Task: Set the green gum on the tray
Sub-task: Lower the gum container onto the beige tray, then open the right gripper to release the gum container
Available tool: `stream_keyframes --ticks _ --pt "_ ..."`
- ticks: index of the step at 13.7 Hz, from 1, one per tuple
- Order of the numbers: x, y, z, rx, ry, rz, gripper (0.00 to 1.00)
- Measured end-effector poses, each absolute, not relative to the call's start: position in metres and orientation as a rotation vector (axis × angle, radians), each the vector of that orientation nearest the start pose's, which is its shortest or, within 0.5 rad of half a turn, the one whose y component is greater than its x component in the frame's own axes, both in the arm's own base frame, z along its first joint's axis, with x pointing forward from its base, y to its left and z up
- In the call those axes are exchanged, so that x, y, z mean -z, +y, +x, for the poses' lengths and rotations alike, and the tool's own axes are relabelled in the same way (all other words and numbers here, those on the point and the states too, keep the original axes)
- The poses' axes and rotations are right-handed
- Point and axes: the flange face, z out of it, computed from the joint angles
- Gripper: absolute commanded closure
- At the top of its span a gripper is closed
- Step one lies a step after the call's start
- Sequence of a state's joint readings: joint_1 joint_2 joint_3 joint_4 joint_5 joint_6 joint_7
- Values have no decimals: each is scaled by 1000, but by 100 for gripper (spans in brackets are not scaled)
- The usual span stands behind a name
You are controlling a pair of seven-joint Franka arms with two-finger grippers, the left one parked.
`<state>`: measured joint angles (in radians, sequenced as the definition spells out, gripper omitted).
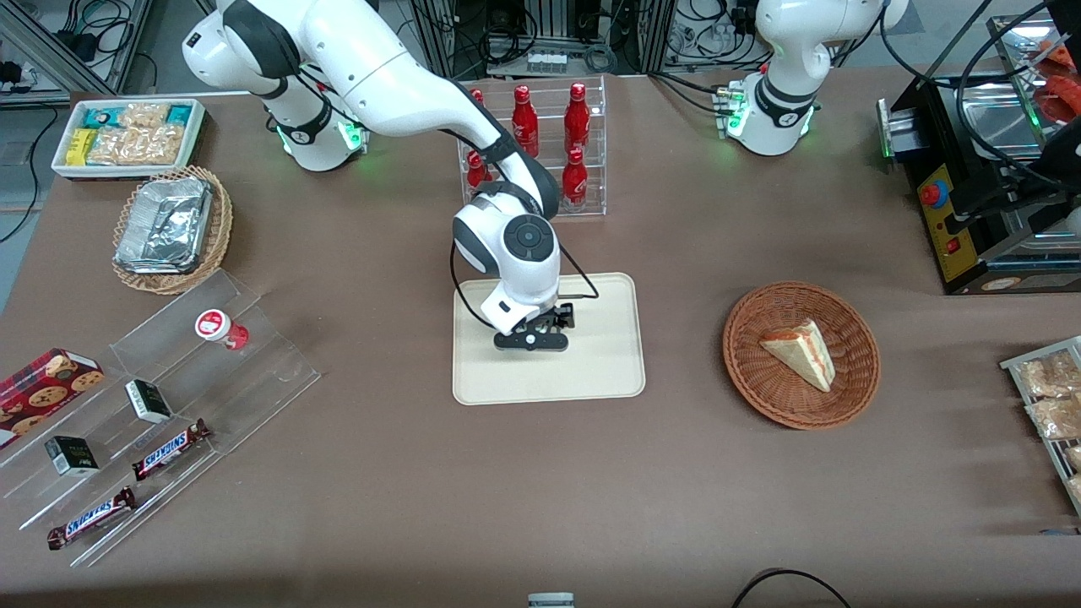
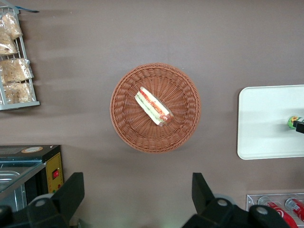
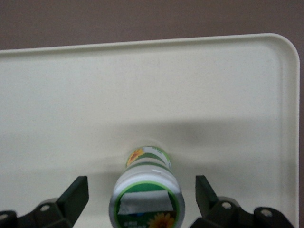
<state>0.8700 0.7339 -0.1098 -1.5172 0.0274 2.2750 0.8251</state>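
Note:
The green gum [image 3: 146, 197], a small white bottle with a green-ringed lid and a sunflower label, stands upright on the cream tray [image 3: 142, 85]. My gripper [image 3: 141, 194] is open just above the tray, one finger on each side of the bottle, with a gap showing on both sides. In the front view the gripper [image 1: 530, 342] hangs low over the middle of the tray [image 1: 591, 371] and hides the gum. In the left wrist view the gum [image 2: 293, 121] shows on the tray [image 2: 266, 123].
A red-lidded bottle [image 1: 218, 326] sits on the clear shelf with candy bars toward the working arm's end. A wicker basket [image 1: 853, 371] with a sandwich lies toward the parked arm's end. A rack of red bottles [image 1: 540, 143] stands farther from the front camera than the tray.

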Motion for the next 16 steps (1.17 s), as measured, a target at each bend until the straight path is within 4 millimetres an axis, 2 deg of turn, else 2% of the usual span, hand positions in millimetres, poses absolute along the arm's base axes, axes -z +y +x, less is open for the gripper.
stream_keyframes --ticks 2,4,6,9,12,16 --pt "-240 502 510 92 68 -3157 0" --pt "-256 499 513 92 13 -3161 0" --pt "-283 490 518 78 -37 -3172 0" --pt "-335 466 529 45 -71 -3179 0" --pt "-371 430 543 -15 -143 -3194 0" --pt "-400 359 574 -116 -227 -3205 0"
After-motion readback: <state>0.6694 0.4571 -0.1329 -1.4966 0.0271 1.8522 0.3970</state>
